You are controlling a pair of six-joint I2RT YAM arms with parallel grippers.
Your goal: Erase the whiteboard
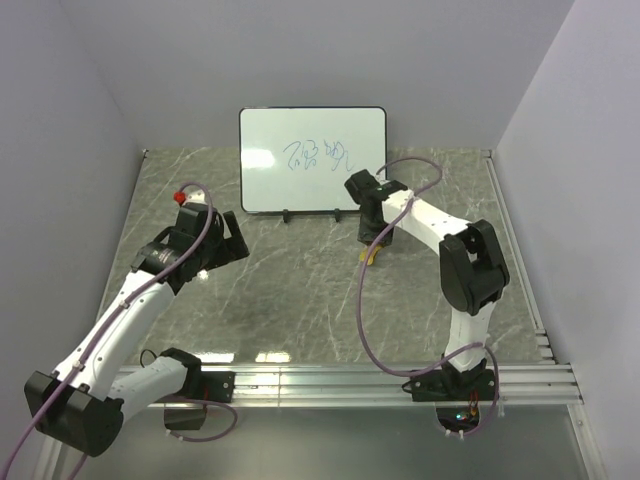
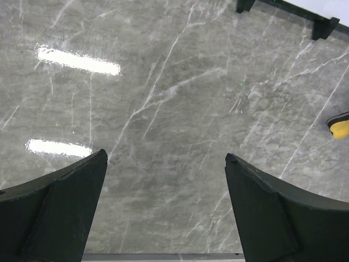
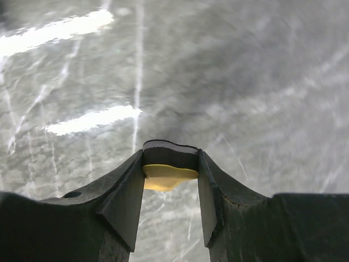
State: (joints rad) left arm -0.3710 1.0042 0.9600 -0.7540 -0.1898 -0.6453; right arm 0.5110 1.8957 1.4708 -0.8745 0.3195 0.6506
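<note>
The whiteboard [image 1: 312,158] stands upright at the back of the table on small black feet, with blue scribbles in its upper middle. Its feet [image 2: 322,27] and lower edge show at the top right of the left wrist view. My right gripper [image 1: 371,240] points down in front of the board's right foot, low over the table. It is shut on the yellow eraser [image 1: 372,256], whose black felt and yellow body sit between the fingertips [image 3: 166,177]. My left gripper [image 1: 234,240] is open and empty over bare table [image 2: 166,158]. The eraser also shows at the right edge of that view [image 2: 341,127].
The grey marble tabletop [image 1: 290,290] lies between white side walls. A metal rail [image 1: 330,382] runs along the near edge. The right arm's purple cable [image 1: 362,320] loops over the table's middle right.
</note>
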